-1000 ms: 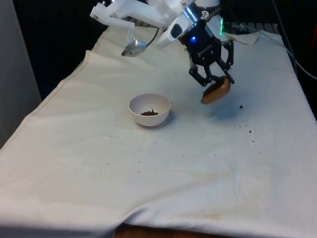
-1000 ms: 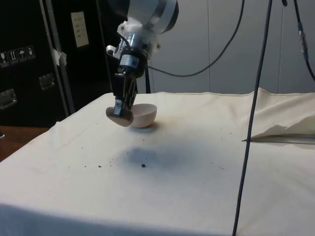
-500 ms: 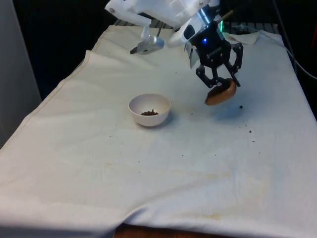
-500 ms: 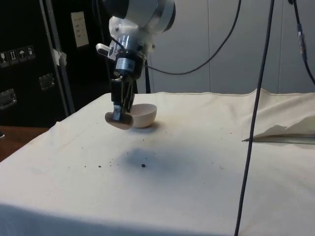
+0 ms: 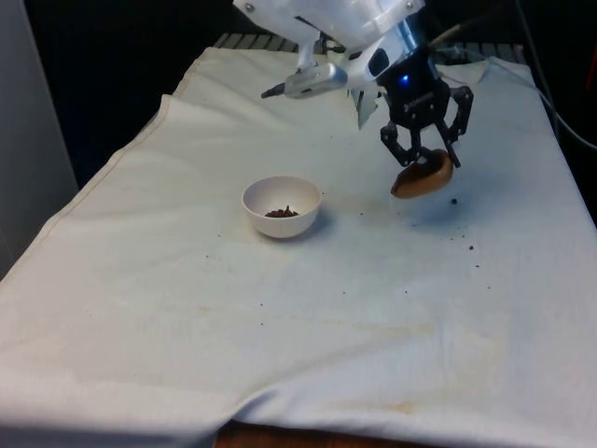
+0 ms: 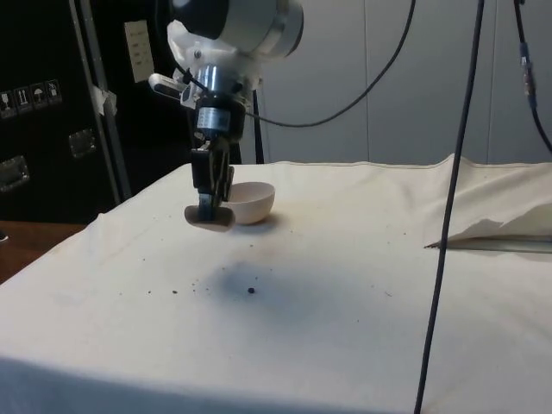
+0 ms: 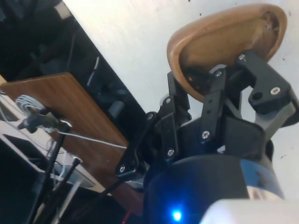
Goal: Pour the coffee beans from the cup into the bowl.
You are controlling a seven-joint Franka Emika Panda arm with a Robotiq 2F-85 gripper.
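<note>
Front view: the gripper (image 5: pixel 424 165) hangs above the cloth (image 5: pixel 280 308), its fingers clamped on the rim of a brown wooden cup (image 5: pixel 422 177) that is tipped only slightly. The white bowl (image 5: pixel 282 206), with a few coffee beans (image 5: pixel 281 213) inside, stands on the cloth well apart from the cup, toward the front view's left. Stray beans (image 5: pixel 454 200) lie just beyond the cup from the bowl.

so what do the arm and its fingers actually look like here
The arm has smooth, rounded white plastic shells. At its end sits a black two-finger gripper built of slim, jointed metal links studded with silver screws, and its fingers end in blocky black tips. A black cable trails from its base.
</note>
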